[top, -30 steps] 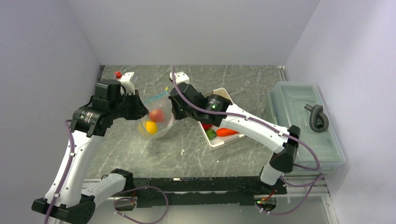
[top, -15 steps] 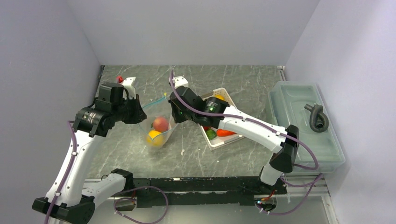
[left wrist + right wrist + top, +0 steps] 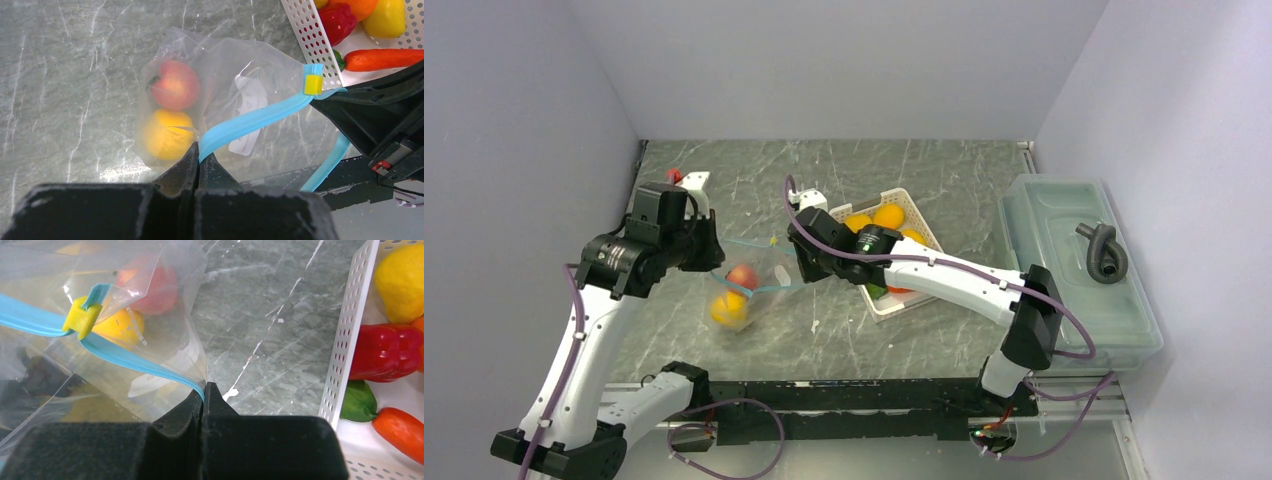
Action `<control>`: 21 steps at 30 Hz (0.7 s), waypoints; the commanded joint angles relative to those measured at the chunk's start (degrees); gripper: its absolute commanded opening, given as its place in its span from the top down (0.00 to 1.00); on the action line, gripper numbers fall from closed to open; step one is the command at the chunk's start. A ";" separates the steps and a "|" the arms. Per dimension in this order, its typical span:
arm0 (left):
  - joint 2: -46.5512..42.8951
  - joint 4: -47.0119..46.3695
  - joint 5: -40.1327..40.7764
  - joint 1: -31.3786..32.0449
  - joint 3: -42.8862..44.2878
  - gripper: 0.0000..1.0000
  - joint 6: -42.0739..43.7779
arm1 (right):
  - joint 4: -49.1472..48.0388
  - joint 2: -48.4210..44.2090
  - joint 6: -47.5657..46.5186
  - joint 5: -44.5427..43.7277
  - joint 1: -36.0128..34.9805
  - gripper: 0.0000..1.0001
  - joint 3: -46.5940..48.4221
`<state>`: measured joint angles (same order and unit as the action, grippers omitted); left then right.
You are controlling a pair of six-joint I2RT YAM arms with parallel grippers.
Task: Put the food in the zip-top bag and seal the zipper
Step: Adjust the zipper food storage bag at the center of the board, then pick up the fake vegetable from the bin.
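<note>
zip-top bag (image 3: 250, 65) shifted nearer, left hand (image 3: 199, 155), right hand (image 3: 204, 392) pinching zipper (image 3: 250, 122) ends

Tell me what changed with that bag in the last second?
The bag with its two fruits swung nearer the arm bases and slightly left. The right end effector drew back off the basket, uncovering oranges. It and the left end effector stay shut on the blue strip; basket and bin unmoved.
</note>
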<state>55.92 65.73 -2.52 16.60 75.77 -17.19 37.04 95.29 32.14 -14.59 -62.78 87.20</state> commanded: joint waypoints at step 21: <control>-0.74 -4.61 2.35 0.01 -3.46 1.00 0.79 | -6.01 -2.07 0.31 5.48 0.47 0.55 7.58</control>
<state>55.37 63.90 -0.99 16.64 72.64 -17.17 33.67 95.46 33.23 -10.92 -62.54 90.83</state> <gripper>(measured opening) 0.012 0.392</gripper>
